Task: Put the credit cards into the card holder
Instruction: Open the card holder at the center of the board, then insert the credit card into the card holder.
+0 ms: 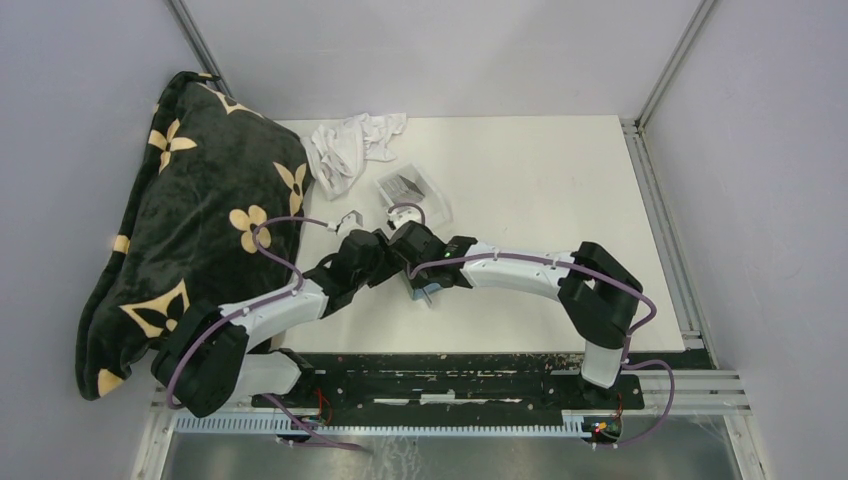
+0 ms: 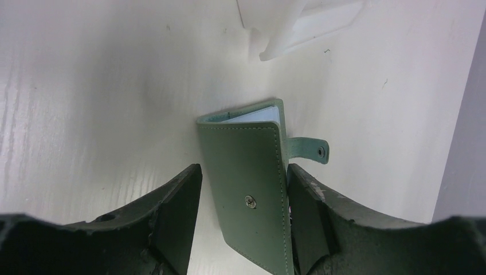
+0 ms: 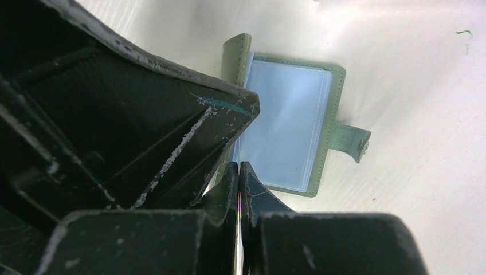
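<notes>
The left gripper is straddling the card holder's raised cover, jaws spread; the right gripper is pinching a credit card beside it.

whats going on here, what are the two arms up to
The left gripper, open, straddles the raised cover of the green card holder, which lies partly open. The right gripper is shut on a thin sliver, apparently a card seen edge-on, right at the holder's light blue slots. More cards seem to sit in the clear tray farther back.
</notes>
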Motion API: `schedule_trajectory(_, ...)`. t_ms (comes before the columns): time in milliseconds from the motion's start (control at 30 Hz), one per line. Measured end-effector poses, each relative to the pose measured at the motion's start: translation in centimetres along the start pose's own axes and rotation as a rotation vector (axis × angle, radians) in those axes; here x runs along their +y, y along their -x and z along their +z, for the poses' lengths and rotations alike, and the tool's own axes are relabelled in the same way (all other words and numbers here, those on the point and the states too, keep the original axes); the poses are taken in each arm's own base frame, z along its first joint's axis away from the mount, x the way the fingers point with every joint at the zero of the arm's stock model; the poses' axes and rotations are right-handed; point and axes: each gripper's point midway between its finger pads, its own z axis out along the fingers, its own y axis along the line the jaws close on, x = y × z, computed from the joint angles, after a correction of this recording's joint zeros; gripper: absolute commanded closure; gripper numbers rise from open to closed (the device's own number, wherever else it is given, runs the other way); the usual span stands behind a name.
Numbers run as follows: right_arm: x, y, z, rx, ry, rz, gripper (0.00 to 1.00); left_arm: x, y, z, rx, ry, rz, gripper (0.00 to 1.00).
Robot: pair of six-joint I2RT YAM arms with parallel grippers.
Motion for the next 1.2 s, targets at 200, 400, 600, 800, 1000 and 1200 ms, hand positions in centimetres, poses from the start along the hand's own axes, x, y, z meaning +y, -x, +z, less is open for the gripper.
schedule_trajectory(200, 1.2, -0.4, -0.2, 0.008, 0.036, -0.013, 0.99, 0.4, 0.0, -1.1, -0.006, -0.008, -0.002, 0.4)
schedule_trajectory(400, 1.6, -0.4, -0.2, 0.009, 0.054, -0.014, 0.99, 0.7, -0.1, -1.8, 0.002, 0.004, 0.001, 0.42)
schedule_trajectory(600, 2.1, -0.5, -0.2, 0.008, 0.069, -0.018, 0.99, 1.6, -0.5, -2.4, 0.023, 0.036, 0.008, 0.45)
schedule_trajectory(800, 2.2, -0.4, 0.0, 0.01, 0.069, -0.021, 0.99, 3.1, -1.3, -3.1, 0.048, 0.077, 0.016, 0.48)
schedule_trajectory(1000, 2.2, -0.8, 0.5, 0.025, 0.071, -0.02, 0.99, 4.7, -1.9, -3.7, 0.064, 0.125, 0.024, 0.5)
schedule_trajectory(1200, 1.8, -0.4, 0.8, 0.026, 0.08, 0.022, 0.99, 5.7, -2.1, -3.9, 0.068, 0.162, 0.027, 0.5)
